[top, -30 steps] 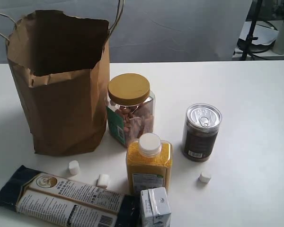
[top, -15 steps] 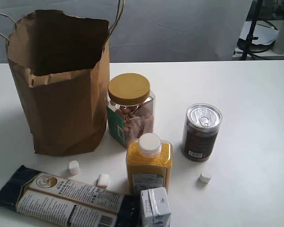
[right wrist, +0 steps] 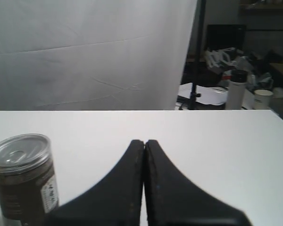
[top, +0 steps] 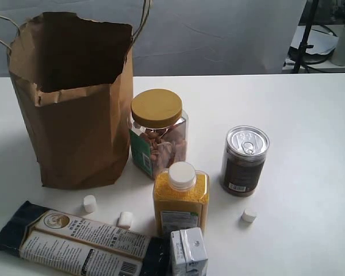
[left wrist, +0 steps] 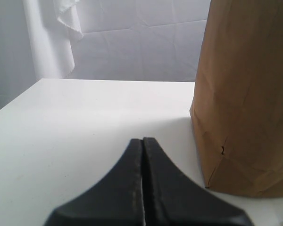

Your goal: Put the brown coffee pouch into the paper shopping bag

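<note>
Left gripper (left wrist: 142, 141) and right gripper (right wrist: 145, 142) each pressed together above white table (top: 310, 144); grey backdrop (top: 218, 34) behind.

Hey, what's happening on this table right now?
Nothing is being handled. The left gripper and right gripper are both shut and empty. The paper shopping bag stands open, a yellow-lidded jar beside it. No brown coffee pouch is in view; whether it sits inside the bag cannot be told.
</note>
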### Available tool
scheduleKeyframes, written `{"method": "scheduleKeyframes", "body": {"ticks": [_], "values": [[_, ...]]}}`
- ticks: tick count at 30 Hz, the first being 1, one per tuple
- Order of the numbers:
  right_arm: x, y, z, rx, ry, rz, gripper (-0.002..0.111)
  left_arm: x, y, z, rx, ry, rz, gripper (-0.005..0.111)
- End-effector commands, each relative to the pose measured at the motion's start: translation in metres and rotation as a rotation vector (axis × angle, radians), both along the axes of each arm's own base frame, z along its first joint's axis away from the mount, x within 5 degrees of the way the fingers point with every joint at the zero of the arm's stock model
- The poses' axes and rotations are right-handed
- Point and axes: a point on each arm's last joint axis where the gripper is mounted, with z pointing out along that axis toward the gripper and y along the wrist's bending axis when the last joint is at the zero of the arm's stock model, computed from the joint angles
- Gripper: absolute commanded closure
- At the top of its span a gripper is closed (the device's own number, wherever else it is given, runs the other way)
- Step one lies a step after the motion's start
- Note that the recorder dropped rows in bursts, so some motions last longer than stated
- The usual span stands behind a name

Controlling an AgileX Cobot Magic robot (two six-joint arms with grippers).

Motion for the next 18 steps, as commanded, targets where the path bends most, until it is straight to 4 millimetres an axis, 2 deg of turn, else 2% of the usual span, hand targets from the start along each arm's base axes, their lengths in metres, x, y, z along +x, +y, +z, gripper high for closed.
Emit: {"method": "scheduleKeyframes", "body": {"ticks": [1,18], "values": [[0.0006,-0.0045,-0.0006,0.01,-0.004,-0.081,0.108,-0.0001,0.0003,-0.0006,0.002,-0.004,0.004,0.107],[0.0001,-0.002,-0.0006,0.01,-0.003,-0.036,0.108,-0.0001,0.0003,-0.0006,0.002,-0.004,0.004,0.107]]}}
